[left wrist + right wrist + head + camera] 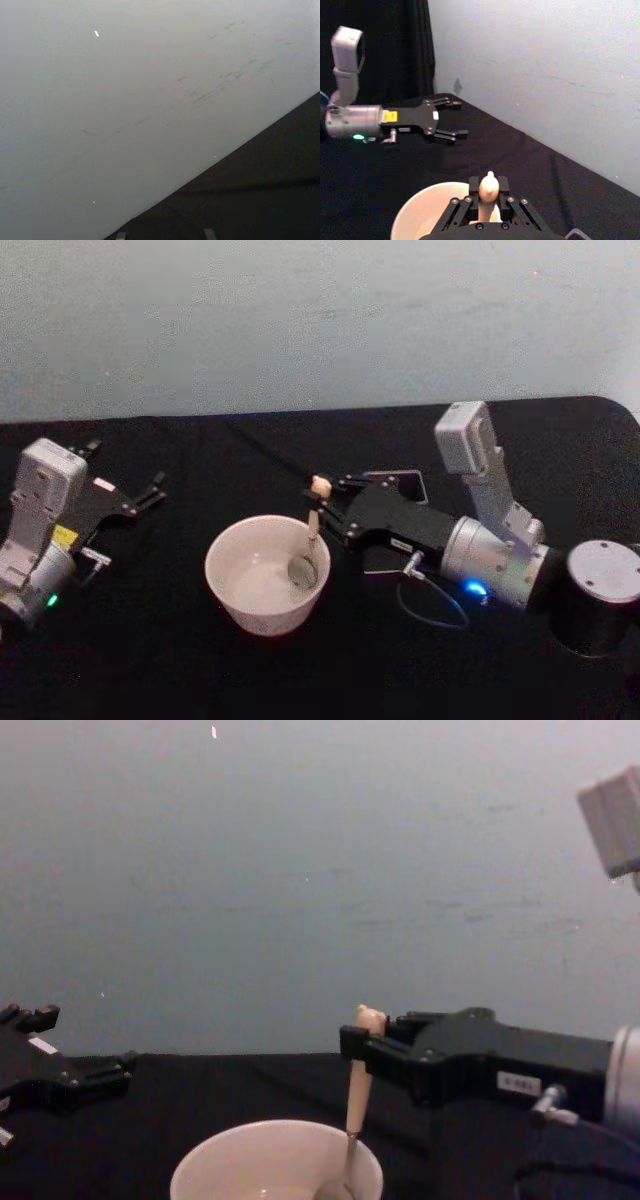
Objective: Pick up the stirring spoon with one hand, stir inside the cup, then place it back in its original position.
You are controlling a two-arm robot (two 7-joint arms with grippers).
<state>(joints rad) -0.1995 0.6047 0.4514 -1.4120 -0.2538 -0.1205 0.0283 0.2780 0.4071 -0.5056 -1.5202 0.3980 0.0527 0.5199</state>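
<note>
The white-cream cup [262, 575] stands on the black table in the middle. The stirring spoon [310, 540] stands nearly upright with its metal bowl inside the cup near the right wall, and its cream handle [358, 1080] rises above the rim. My right gripper [325, 502] reaches in from the right and is shut on the spoon's handle just below the knobby top [488, 187]. The cup's rim [427, 200] lies below the fingers in the right wrist view. My left gripper [125, 495] rests open at the left, apart from the cup [277, 1160].
A dark grey square holder [400, 485] lies behind my right gripper. A dark cylinder [598, 598] with a grey top stands at the right. A pale wall [125, 90] runs behind the table. Bare black tabletop lies in front of the cup.
</note>
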